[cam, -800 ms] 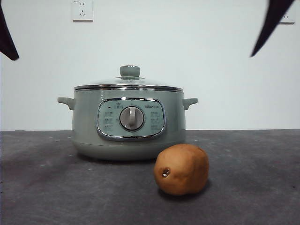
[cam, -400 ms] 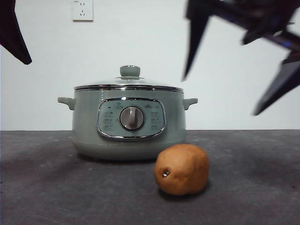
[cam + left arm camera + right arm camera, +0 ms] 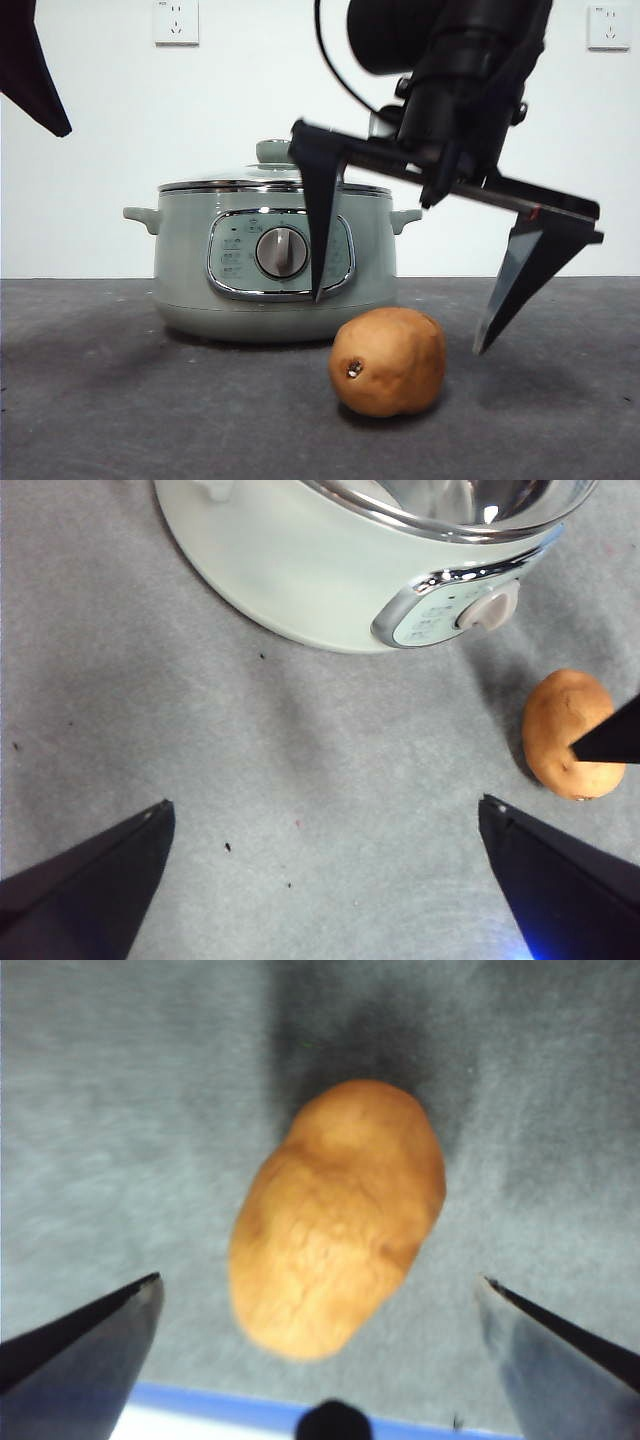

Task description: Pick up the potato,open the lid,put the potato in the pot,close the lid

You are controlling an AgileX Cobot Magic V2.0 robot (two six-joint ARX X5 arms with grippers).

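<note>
The step in hand is the pick-up. The right gripper (image 3: 398,325) hangs above the potato (image 3: 388,361), which lies on the worktop (image 3: 120,400) just in front of the pot (image 3: 275,260), whose lid (image 3: 272,180) is on. To grasp well, it should descend centred and close across the potato's narrower width, low enough not to slip off. Its fingers (image 3: 320,215) are spread wide, holding and touching nothing. The left gripper (image 3: 320,870) waits open, well aside.

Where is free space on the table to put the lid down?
The grey table lies bare beside the pot, on the side away from the potato. It is crowded around the potato, where the open right hand straddles it.
</note>
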